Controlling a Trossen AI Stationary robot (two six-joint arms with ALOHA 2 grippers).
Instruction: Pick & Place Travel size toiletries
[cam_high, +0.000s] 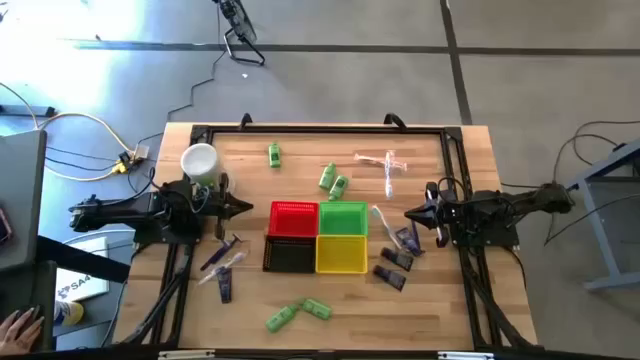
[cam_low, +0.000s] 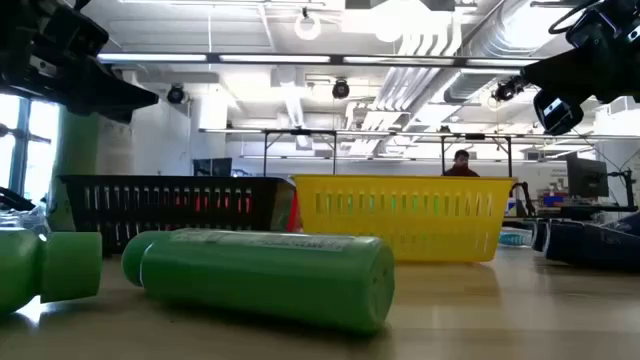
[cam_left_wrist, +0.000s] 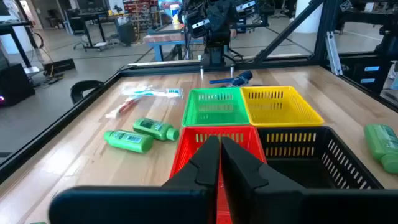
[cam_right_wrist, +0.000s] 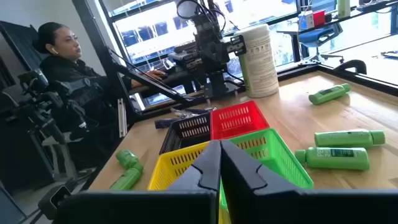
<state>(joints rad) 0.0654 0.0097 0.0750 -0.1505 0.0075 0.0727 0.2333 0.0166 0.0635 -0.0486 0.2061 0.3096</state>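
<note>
At the table's middle sit four small baskets pushed together in a square: red basket, green basket, black basket and yellow basket. Butted wall to wall like this, they make one sorting target that either arm can reach, and all four look empty in the wrist views, so the task appears barely begun.

The toiletries lie scattered around that block rather than in it. Green bottles sit just beyond the green basket, another bottle lies near the far edge, and a pair rests near the front edge. Clear toothbrushes lie toward the far right corner. Dark tubes cluster beside the yellow basket on the right, and more tubes and sticks lie left of the black basket. Spread this way, each side has items within its own arm's reach.

The left gripper hangs left of the red basket, fingers pressed together and holding nothing. The right gripper mirrors it right of the green basket, likewise closed and empty. Both point inward at the baskets, a likely rest pose. A white canister stands behind the left arm.
</note>
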